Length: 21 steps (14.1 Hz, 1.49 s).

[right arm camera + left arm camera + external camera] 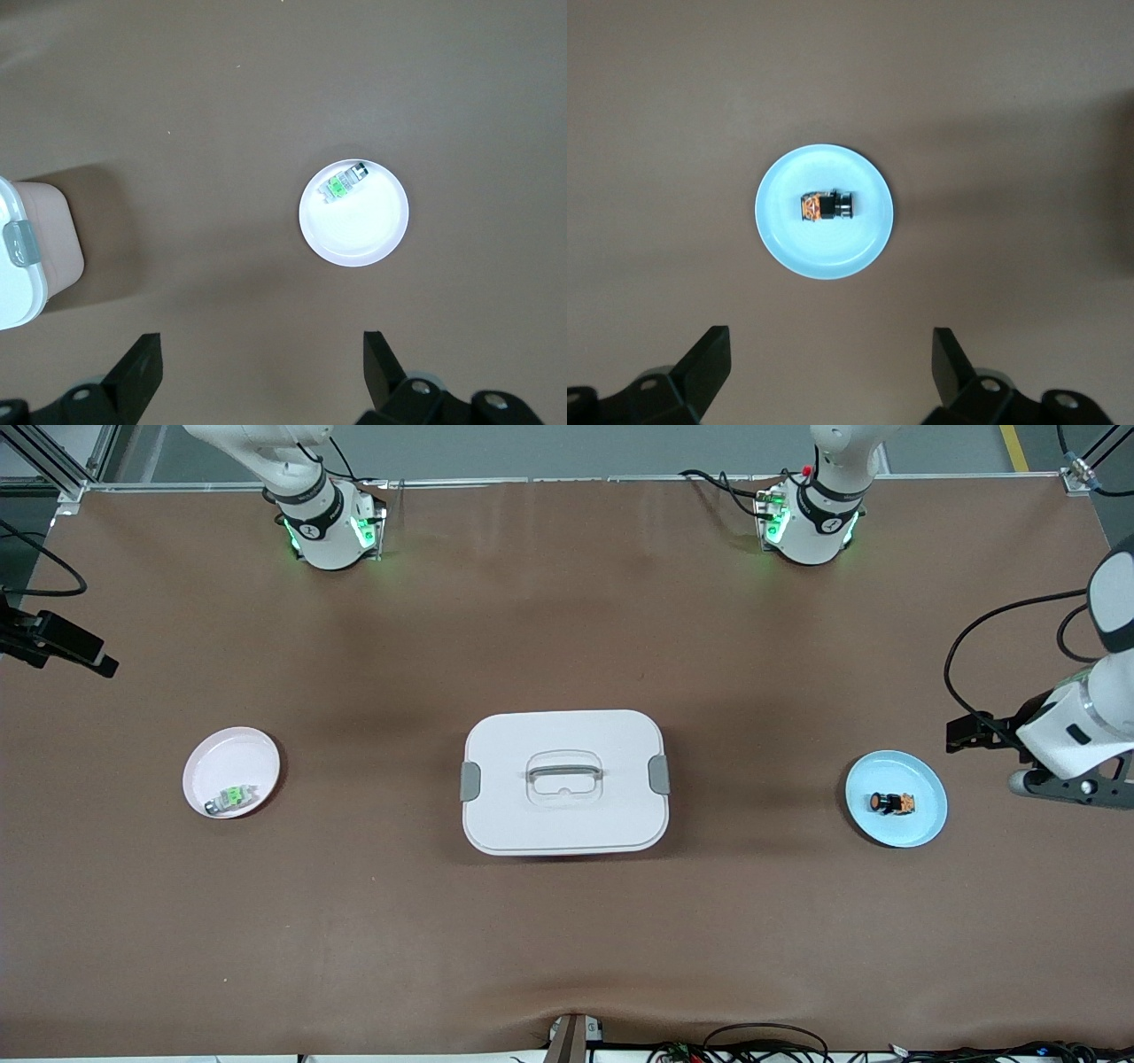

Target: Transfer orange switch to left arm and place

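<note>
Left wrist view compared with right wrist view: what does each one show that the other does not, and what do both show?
Only the left wrist view shows the orange switch lying on the blue plate. Only the right wrist view shows the green-and-grey switch on the white plate, and a corner of the box. Both show the brown table and an open end effector: the left end effector and the right end effector.

Even overhead light, soft shadows by box (564, 781) & plates, wrist views dimmer, corners vignetted, slightly soft focus
</note>
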Each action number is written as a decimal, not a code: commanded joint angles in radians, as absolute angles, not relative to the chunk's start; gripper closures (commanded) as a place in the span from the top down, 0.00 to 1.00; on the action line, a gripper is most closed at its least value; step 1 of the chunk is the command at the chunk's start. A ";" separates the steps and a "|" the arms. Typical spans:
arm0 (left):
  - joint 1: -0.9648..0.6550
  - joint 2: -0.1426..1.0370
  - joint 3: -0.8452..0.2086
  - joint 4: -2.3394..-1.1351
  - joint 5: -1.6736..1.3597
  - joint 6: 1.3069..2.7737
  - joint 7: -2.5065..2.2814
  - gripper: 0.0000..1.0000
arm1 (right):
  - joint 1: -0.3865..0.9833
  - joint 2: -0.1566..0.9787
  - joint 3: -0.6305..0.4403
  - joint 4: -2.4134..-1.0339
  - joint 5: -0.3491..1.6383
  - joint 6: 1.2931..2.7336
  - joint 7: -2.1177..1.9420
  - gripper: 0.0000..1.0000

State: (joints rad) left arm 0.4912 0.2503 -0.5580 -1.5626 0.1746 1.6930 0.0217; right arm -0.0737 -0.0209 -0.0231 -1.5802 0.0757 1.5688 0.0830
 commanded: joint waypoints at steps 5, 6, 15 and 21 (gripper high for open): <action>0.546 0.206 -0.552 -1.468 0.133 1.608 -0.023 1.00 | -0.081 -0.017 -0.018 -1.502 0.055 1.554 0.075 1.00; 0.567 0.203 -0.551 -1.468 0.120 1.609 -0.008 1.00 | -0.083 -0.021 -0.018 -1.493 0.055 1.554 0.075 1.00; 0.129 -0.010 -0.086 -1.597 -0.058 1.512 -0.049 1.00 | -0.098 -0.023 -0.017 -1.482 0.058 1.549 0.072 1.00; -0.037 -0.132 0.052 -1.703 -0.069 1.516 -0.051 1.00 | -0.100 -0.020 -0.018 -1.483 0.057 1.549 0.028 1.00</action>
State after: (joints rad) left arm -0.0177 -0.0848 0.0365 -1.6491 -0.0508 1.5056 -0.0417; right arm -0.0859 -0.0218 -0.0266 -1.4947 0.0713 1.5616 0.0468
